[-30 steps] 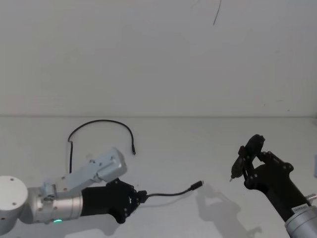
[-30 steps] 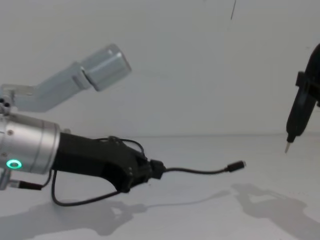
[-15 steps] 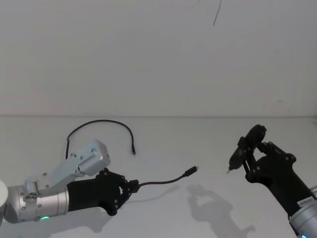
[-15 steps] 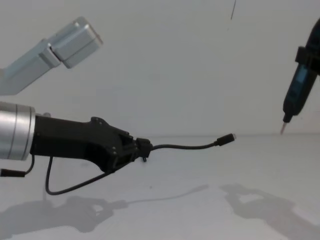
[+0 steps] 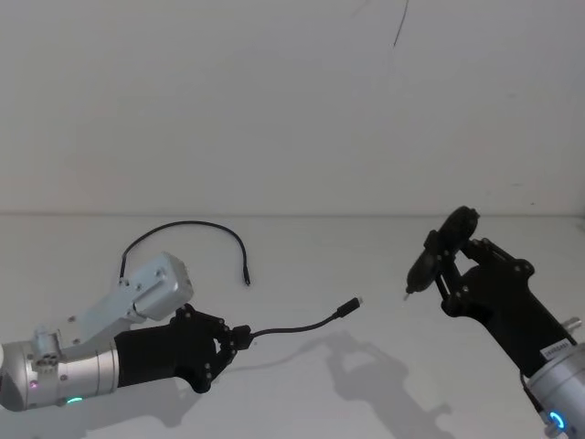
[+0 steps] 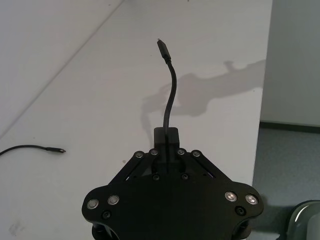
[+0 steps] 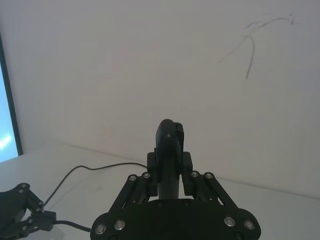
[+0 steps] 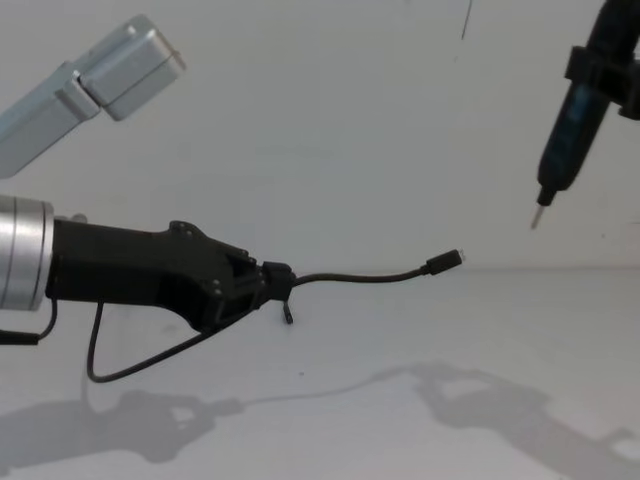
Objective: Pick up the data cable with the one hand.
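Since the data cable is clamped in the closed left tool, lower left of the head view, the lift is judged in hand. One plug end is held in the air toward frame centre; the rest is trailed past the arm onto the tabletop. A steady hold is called for next. The left forearm is held low, near level. At right, a slim probe is gripped by the right tool.
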`<state>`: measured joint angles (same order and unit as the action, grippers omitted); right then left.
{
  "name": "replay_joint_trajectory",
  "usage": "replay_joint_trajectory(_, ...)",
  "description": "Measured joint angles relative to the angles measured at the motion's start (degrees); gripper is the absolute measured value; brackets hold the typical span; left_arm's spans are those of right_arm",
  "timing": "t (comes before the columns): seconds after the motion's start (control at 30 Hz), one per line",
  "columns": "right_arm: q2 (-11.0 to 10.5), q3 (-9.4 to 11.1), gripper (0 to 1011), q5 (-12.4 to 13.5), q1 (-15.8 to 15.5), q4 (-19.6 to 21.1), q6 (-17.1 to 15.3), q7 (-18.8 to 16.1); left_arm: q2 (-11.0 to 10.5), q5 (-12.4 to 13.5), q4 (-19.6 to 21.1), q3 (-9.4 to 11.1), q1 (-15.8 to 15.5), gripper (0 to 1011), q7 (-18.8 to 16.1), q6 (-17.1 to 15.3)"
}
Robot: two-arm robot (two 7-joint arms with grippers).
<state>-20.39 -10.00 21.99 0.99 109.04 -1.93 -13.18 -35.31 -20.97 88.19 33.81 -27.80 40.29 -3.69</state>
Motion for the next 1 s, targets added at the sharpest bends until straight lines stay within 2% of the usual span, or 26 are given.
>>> replay_joint_trajectory(0.53,1.72,-2.38,263,2.05,5.26,-6.24,-0.03,-2.43,-0.26,-0.31,0.33,-0.36,0.30,32,-0.13,0.29)
replay_joint_trajectory(1.0,2.23,-3.31,263,3.34,7.08,-8.77,0.30,-2.95,-0.32,-0.38,0.41,-0.45,0.36,32,-0.15,0.35)
